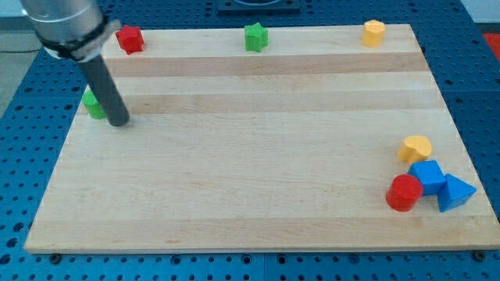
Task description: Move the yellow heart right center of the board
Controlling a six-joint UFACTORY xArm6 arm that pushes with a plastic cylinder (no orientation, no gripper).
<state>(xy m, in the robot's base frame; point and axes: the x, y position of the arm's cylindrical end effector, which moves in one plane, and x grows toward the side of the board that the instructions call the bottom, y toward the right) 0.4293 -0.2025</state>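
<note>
The yellow heart (pixel 416 147) sits at four o'clock on the board (pixel 250 195) — touching the blue block (pixel 427 175), slightly below right centre. The tip (pixel 119 122) rests at ten o'clock beside a green block (pixel 94 104); no pincer exists — a small nudge upward seems left.

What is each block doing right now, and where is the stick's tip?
my tip: on the board's left, beside the green block.
green block: partly hidden behind the rod.
red star: alone, top left.
green star: alone, top middle.
yellow hexagon: alone, top right.
yellow heart: lower right, against the blue cube.
blue cube: in the cluster.
red cylinder: against the cube.
blue triangle: against the cube.
</note>
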